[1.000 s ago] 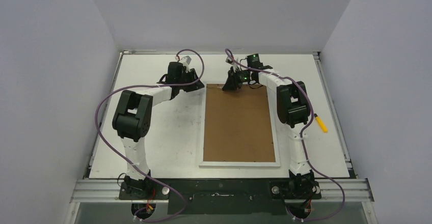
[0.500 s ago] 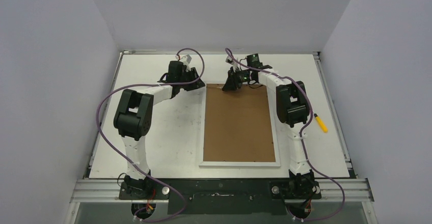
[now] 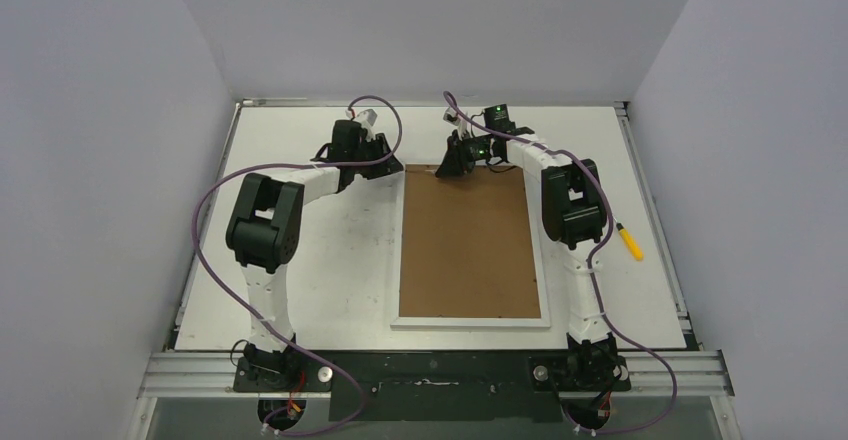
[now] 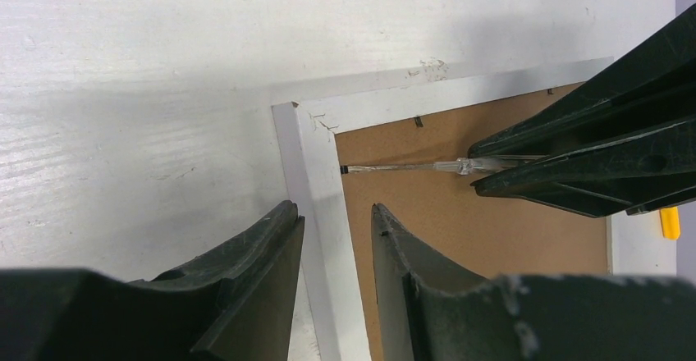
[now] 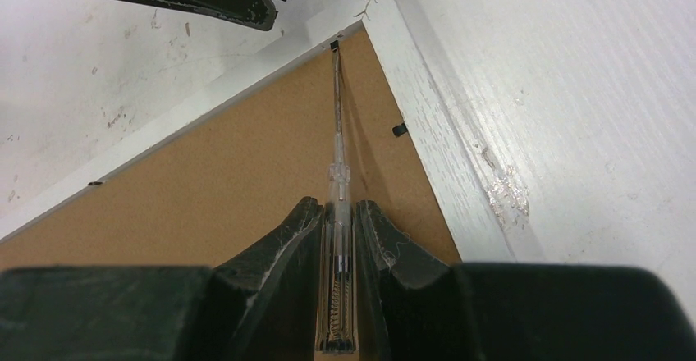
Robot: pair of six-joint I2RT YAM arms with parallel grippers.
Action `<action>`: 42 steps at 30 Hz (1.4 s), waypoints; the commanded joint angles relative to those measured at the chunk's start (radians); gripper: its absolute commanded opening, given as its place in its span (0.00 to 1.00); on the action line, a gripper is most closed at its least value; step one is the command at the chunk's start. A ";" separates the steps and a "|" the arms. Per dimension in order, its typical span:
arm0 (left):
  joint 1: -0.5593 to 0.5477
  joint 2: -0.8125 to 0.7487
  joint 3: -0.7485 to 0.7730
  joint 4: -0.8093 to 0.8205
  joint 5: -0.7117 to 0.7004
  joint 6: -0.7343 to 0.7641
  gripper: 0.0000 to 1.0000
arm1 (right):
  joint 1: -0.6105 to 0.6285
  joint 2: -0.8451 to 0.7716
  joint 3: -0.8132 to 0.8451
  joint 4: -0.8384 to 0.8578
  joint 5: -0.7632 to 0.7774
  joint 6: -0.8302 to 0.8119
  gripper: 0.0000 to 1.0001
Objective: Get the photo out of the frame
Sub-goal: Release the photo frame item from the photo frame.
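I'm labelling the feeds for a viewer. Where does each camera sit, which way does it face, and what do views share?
Top external: above and behind the arm bases, looking down at the frame on the table; both arms whole.
Left wrist: on the left arm, looking past the left gripper at the frame's far left corner.
Right wrist: on the right arm, looking along the screwdriver in the right gripper towards that corner.
Shared: both wrist views show that corner, the screwdriver and the other arm's fingers.
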 commanded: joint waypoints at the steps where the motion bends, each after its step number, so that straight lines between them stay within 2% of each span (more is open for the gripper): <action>1: 0.009 0.015 0.050 0.024 0.023 0.000 0.34 | -0.001 0.030 0.049 0.029 -0.022 0.004 0.05; 15: 0.009 0.075 0.099 0.008 0.046 -0.010 0.25 | 0.005 0.046 0.092 -0.038 -0.049 -0.032 0.05; 17: 0.010 0.077 0.102 0.008 0.046 -0.009 0.27 | 0.003 0.047 0.101 -0.065 -0.051 -0.049 0.05; 20: 0.009 0.081 0.105 0.015 0.046 -0.012 0.39 | 0.001 0.062 0.138 -0.133 -0.059 -0.086 0.05; 23: 0.007 0.090 0.118 0.023 0.056 -0.018 0.45 | 0.002 0.079 0.172 -0.193 -0.064 -0.115 0.05; 32: 0.004 0.126 0.154 0.014 0.071 -0.034 0.42 | 0.002 0.084 0.171 -0.150 -0.040 -0.071 0.05; 42: 0.004 0.140 0.166 0.014 0.079 -0.030 0.43 | -0.004 0.096 0.169 -0.096 -0.006 0.029 0.05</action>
